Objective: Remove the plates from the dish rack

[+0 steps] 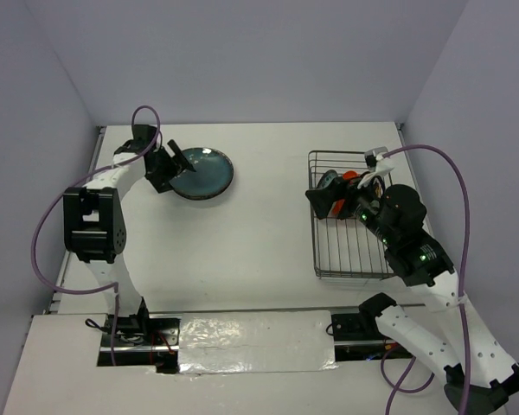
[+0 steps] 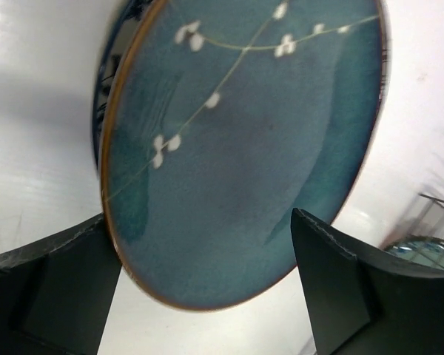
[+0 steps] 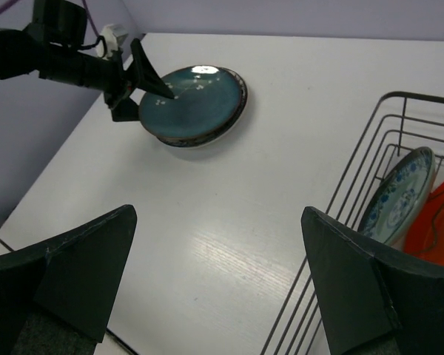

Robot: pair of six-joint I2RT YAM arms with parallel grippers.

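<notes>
From above, the dark teal plate is seen flat on the tabletop, well left of the dish rack, with the left pincer at its rim. In the left wrist view this pincer is shown spread wide, nothing gripped. The right pincer, equally wide and empty, is held over the rack's left side. A blue-white plate and an orange plate standing inside are revealed by its own camera.
</notes>
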